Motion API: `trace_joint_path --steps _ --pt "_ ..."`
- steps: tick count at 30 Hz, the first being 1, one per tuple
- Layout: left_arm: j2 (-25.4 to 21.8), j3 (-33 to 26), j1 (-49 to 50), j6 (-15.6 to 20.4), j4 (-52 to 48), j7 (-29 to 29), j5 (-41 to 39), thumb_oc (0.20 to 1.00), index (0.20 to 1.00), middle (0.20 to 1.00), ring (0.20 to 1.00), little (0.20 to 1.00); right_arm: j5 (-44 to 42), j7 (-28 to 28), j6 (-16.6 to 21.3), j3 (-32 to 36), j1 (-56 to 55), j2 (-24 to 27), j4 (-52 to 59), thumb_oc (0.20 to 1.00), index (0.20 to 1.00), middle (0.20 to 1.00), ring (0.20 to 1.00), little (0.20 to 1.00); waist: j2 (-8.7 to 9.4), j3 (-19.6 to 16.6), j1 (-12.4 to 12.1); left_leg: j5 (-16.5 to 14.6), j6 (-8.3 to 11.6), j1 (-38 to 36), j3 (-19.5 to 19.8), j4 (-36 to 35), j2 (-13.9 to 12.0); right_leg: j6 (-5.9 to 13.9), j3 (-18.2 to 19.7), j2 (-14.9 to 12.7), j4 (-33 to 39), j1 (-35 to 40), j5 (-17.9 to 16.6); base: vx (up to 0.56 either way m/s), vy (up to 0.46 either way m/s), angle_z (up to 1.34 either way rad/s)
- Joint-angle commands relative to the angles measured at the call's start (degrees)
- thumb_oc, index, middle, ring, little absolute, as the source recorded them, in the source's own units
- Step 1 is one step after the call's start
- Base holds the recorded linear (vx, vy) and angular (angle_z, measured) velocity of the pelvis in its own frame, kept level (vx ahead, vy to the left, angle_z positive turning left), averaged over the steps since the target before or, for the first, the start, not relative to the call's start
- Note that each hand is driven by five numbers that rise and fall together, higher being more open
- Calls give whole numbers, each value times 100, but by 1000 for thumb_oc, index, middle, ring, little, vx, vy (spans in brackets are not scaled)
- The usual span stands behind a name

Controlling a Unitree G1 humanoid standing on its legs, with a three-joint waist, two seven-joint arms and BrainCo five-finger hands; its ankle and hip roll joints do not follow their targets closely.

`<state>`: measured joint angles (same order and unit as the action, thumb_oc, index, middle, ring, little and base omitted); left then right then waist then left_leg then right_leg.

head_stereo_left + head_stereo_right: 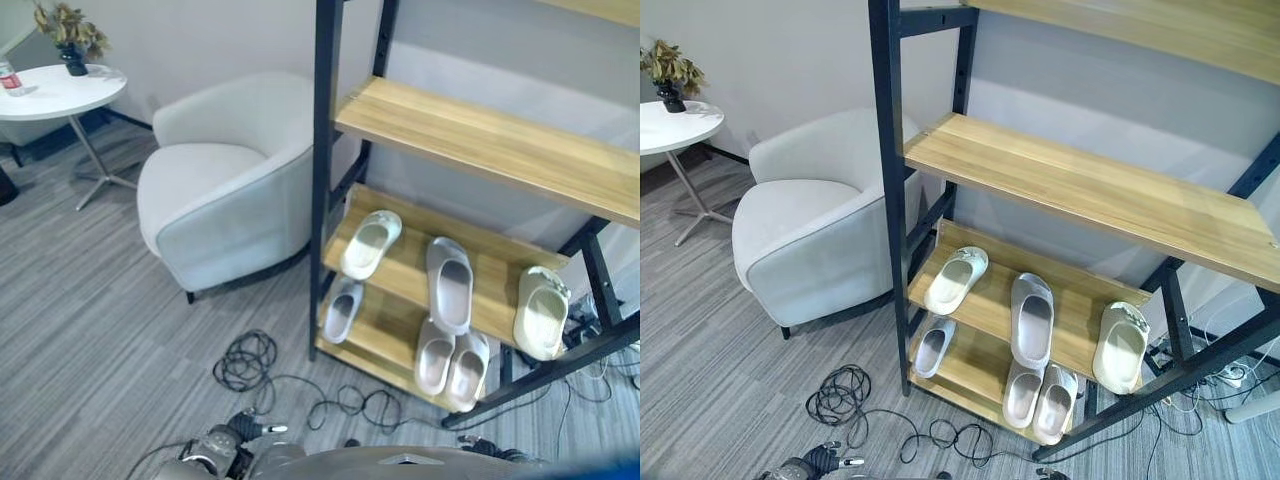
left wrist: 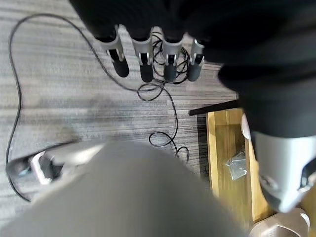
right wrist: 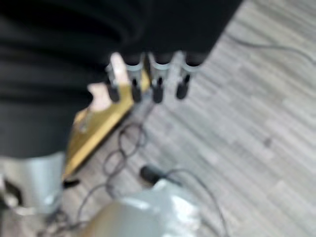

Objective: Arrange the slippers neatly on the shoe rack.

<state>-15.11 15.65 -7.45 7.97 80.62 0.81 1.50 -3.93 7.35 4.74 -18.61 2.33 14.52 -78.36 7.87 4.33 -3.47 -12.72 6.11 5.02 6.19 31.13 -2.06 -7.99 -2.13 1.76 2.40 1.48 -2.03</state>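
Left eye view, pale slippers (image 1: pixel 449 284) scattered on shoe rack (image 1: pixel 470 137), both hands' fingers straight, empty.

No text, label or number can be read — not on anything here.

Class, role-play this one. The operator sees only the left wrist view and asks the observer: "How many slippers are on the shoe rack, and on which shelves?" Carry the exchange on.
Observer: Six. A white slipper, a grey slipper and a cream slipper lie on the second shelf. A single slipper and a side-by-side pair lie on the bottom shelf.
Operator: Is any out of line?
Observer: The cream slipper, at the right end, seems to overhang the front edge.
Operator: Is the right hand carrying one?
Observer: No. The right hand has straight fingers and holds nothing.
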Motion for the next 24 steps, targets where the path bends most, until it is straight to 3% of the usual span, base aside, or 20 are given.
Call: trace_joint_path --steps 1,2,3,6,10,16,17,20,21,22,24 --pt "-40 144 15 105 -192 -103 -176 1000 1000 1000 1000 1000 -110 -78 103 10 -23 231 84 1000 1000 1000 1000 1000 -165 79 -54 1030 -407 218 11 -1473 -14 805 415 -23 -834 -27 575 151 87 -18" --pt "-37 180 -6 106 -159 -108 -202 1000 1000 1000 1000 1000 -103 -66 91 -27 -20 219 39 1000 1000 1000 1000 1000 -246 110 -142 1410 -331 482 249 -1967 47 812 541 81 -843 118 684 157 78 -33" --pt "-30 227 -21 100 -138 -93 -184 1000 1000 1000 1000 1000 -74 -61 80 -57 -30 221 22 1000 1000 1000 1000 1000 -287 119 -156 1617 -301 606 238 -2118 39 815 587 117 -841 206 739 153 79 -41" --pt "-3 203 48 93 -67 -80 -137 1000 1000 1000 1000 1000 -25 -78 111 -43 -48 231 29 1000 1000 1000 1000 1000 -368 44 -172 1593 -315 380 226 -2419 22 870 671 101 -841 286 803 141 104 -65" --pt "17 214 166 97 18 -44 42 1000 1000 1000 1000 1000 -13 -150 161 49 -73 259 95 1000 1000 1000 1000 1000 -419 -158 -94 1446 -349 150 206 -2482 101 988 768 -156 -715 341 737 135 138 -41" --pt "-103 225 218 174 -32 -191 252 1000 1000 1000 1000 1000 -118 -537 398 336 147 494 662 1000 1000 1000 1000 1000 -535 -284 45 1202 -512 -145 -123 -2568 223 1203 1001 -463 -585 316 588 79 134 -23" --pt "-167 72 366 244 -194 -194 253 1000 1000 1000 1000 1000 163 -217 940 400 -582 1279 2329 1000 1000 1000 1000 1000 -567 -241 154 1213 -522 -129 -208 -2545 215 1252 1096 -468 -615 233 543 -20 100 -21" --pt "-203 90 451 292 -338 -146 258 1000 1000 1000 1000 1000 23 -506 896 934 -612 1510 3273 1000 1000 1000 1000 1000 -581 -199 225 1119 -538 -162 -306 -2498 232 1303 1164 -502 -653 174 550 -25 65 -34" --pt "-230 31 485 296 -397 -132 226 1000 1000 1000 1000 1000 277 -573 883 1059 -1080 1569 3914 1000 1000 1000 1000 1000 -580 -204 294 1092 -560 -178 -345 -2501 227 1311 1211 -506 -675 137 545 -60 56 -41" --pt "-245 -161 677 433 -389 -226 213 1000 1000 1000 1000 1000 1011 -516 1152 1376 -2338 1759 5867 1000 1000 1000 1000 1000 -601 -146 502 1098 -591 -189 -507 -2491 183 1343 1402 -466 -770 -8 483 -61 75 -15" --pt "-154 -198 779 540 -268 -310 257 1000 1000 1000 1000 1000 1620 -470 1467 1506 -3264 1937 7016 1000 1000 1000 1000 1000 -579 -124 610 1001 -620 -301 -637 -2485 164 1369 1496 -453 -829 -11 523 -12 58 -25"
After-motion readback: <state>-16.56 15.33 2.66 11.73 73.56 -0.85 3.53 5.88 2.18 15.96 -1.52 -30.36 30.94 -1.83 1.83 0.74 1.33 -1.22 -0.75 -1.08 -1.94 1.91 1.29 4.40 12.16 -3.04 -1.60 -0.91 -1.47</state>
